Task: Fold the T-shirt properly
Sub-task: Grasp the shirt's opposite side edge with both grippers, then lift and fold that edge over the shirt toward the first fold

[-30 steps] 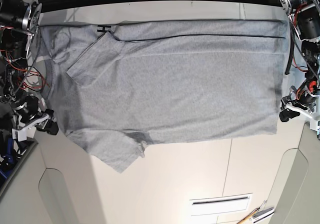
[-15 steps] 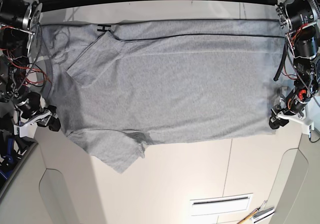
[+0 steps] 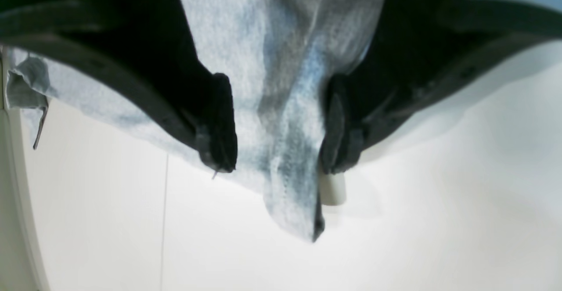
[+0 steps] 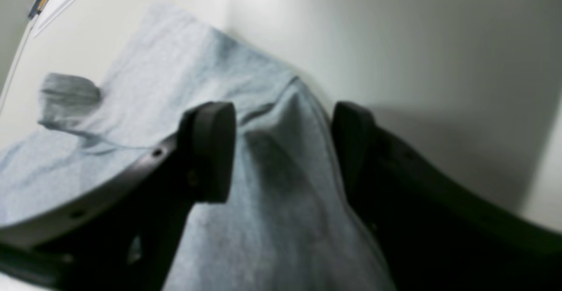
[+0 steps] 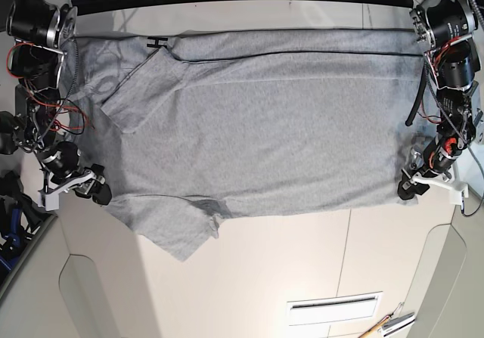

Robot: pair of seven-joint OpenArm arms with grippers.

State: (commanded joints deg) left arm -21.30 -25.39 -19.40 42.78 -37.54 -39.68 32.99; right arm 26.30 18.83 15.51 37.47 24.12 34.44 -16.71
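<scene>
Jaws of the left gripper (image 3: 279, 126): parted, a ridge of cloth standing between the fingers, one finger against it and a gap at the other; no firm grasp shown. Jaws of the right gripper (image 4: 283, 152): likewise parted, the shirt's folded edge lying between them, unclenched.

The T-shirt (image 5: 265, 126) is spread across the table (image 5: 249, 285), its near edge running between the two grippers. One sleeve sticks out on the right gripper's side; a strip along the far edge appears doubled over. Folding is judged to be at an early stage.

Step in hand, as judged: taking both ends of the near edge for a fold. Recommended practice: centre each pair of fingers over the cloth, bring the fingertips low enough to catch every layer, and close both sides before any lift. On the left, the corner hangs past the fingertips; a slightly deeper bite would hold better. Raise both ends together, keep light tension, and carry them level to the far edge.

Risks noted: soft knit may slip or be caught in one layer only; uneven pulling would skew the fold and drag the sleeve underneath.
</scene>
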